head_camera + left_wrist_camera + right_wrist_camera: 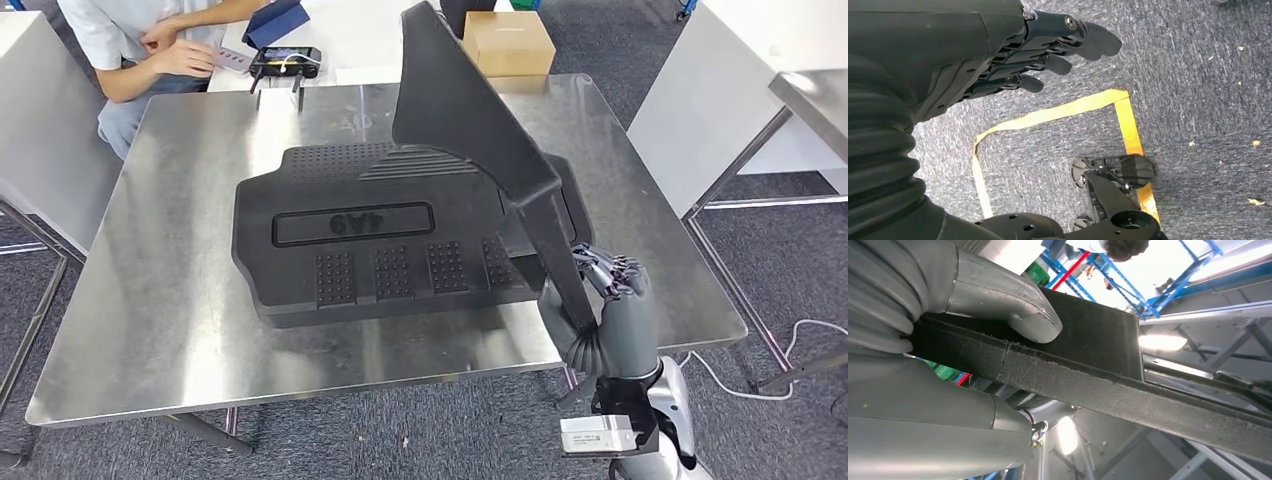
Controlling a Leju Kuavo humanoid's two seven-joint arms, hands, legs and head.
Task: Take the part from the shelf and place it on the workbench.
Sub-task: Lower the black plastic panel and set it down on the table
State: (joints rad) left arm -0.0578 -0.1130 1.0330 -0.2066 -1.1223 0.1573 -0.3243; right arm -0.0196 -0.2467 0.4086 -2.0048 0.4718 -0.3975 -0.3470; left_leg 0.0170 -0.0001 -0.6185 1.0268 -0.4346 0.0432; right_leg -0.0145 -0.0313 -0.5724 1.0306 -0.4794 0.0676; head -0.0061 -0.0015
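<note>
Part [470, 110] = dark flat panel, held upright and tilted over the steel workbench [150, 300], above a moulded black mat [370, 240] lying there. Head view: right hand [605, 315] wraps the panel's narrow lower stem near the bench's front-right edge, fingers closed round it. Panel is wide at the top, tapers to a thin strip at the grip, so top-heavy; likely risk is it pivoting in the hand and swinging down onto the mat, or slipping out over the bench edge if let go this close to the rim. Mat is rubbery-looking, with studded patches, ribbed bands and a raised framed label; bench top is brushed shiny metal, slick, so a dropped panel could slide. Person [130, 45] sits at the far left corner by a small device [285, 62]; a cardboard box [508, 42] sits beyond the far edge. A toppling panel seems unlikely to reach them.

Left wrist view: left hand [1048, 45] hangs over grey carpet [1198, 75] with yellow tape [1058, 115] marking, fingers loosely apart, holding nothing. No help steadying the part.

Right wrist view: thumb [1013, 305] presses on the panel's flat face, the edge showing a fuzzy, fibrous, felt-like thickness. Matte, stiff-looking board. Grip sits on one end only, so leverage is poor.
</note>
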